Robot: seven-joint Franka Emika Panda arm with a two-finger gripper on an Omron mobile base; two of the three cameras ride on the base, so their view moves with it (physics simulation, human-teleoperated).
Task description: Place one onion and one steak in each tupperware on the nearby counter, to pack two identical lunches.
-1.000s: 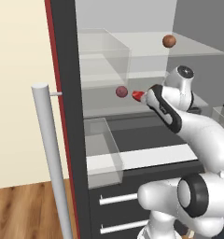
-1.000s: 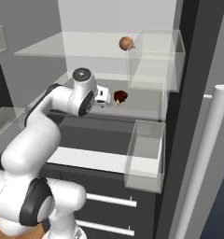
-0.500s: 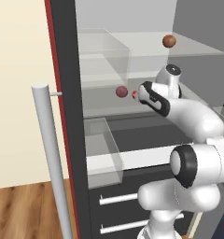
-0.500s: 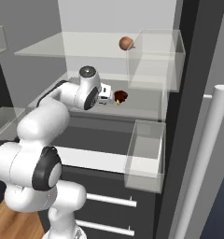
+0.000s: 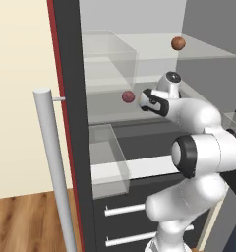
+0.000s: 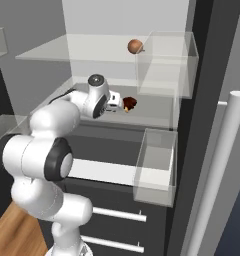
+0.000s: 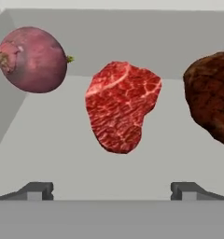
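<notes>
- I see the gripper point(image 7: 112, 190) spread wide, holding nothing (tips low in frame).
- Bright red steak point(image 7: 122, 106) centre; purplish onion point(image 7: 32, 59) upper left.

Both base views flank the open fridge point(image 5: 139, 147); hand view sits close inside it.

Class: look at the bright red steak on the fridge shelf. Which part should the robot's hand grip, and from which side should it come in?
Grip the red steak across its narrower lower half, coming straight ahead from the fridge front. It stands upright between the purple onion and the dark steak, with gaps either side. The hand, open, doesn't straddle it yet.
</notes>
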